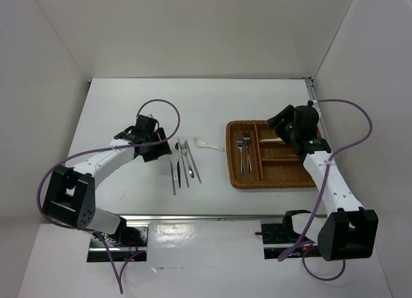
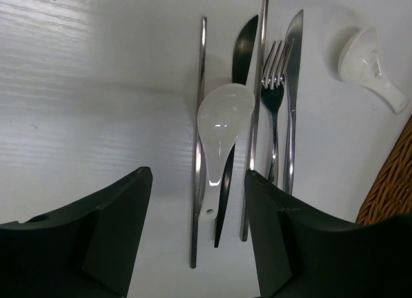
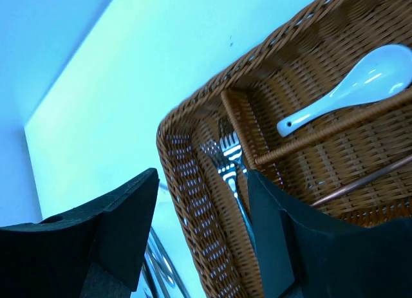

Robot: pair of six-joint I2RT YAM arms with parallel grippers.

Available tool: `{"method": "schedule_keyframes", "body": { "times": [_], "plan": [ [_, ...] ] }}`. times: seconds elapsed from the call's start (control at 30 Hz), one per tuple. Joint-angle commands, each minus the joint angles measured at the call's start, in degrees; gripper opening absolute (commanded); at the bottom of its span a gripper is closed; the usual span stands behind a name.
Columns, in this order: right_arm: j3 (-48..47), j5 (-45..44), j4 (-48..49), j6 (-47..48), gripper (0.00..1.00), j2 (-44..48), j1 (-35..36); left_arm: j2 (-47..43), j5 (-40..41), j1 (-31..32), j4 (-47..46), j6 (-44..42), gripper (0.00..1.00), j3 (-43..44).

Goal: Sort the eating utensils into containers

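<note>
left gripper (image 2: 198, 182) is open above the white spoon (image 2: 219, 127); close on its handle only. right gripper (image 3: 203, 179) open, empty.

Just ahead of your left gripper (image 2: 196, 176), a soup spoon (image 2: 222, 121) lies on the metal sticks (image 2: 201, 118). To its right lie a fork (image 2: 275, 85) and a knife (image 2: 293, 85), then a second soup spoon (image 2: 367, 63) near the tray (image 2: 393, 182). Beneath your right gripper (image 3: 203, 176), forks (image 3: 226, 151) lie in the long section, with a third soup spoon (image 3: 351, 89) past the divider.
</note>
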State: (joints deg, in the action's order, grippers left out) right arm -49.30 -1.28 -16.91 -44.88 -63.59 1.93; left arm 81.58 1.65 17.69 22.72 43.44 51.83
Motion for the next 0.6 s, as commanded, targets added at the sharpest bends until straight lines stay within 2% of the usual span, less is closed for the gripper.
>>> {"method": "schedule_keyframes", "body": {
  "times": [0.0,0.17,0.37,0.47,0.57],
  "plan": [
    [1.0,7.3,4.6,6.3,0.65,-1.6,-0.1,0.9,0.6,1.2,-3.5,-1.9,0.73,0.4],
    [1.0,8.0,3.2,8.1,0.65,-1.0,-0.1,2.2,0.1,1.2,-4.9,-2.0,0.70,-0.2],
    [2.2,6.7,2.7,8.6,0.65,0.9,-0.1,5.9,2.2,0.6,-2.3,-0.5,0.59,1.8],
    [2.2,5.4,2.1,8.6,0.65,0.9,-0.1,5.9,2.2,0.6,-0.9,-1.9,0.55,2.5],
    [2.2,4.3,1.6,8.6,0.65,0.4,-0.1,3.2,1.7,0.6,0.2,-2.4,0.55,-0.1]
  ]
}}
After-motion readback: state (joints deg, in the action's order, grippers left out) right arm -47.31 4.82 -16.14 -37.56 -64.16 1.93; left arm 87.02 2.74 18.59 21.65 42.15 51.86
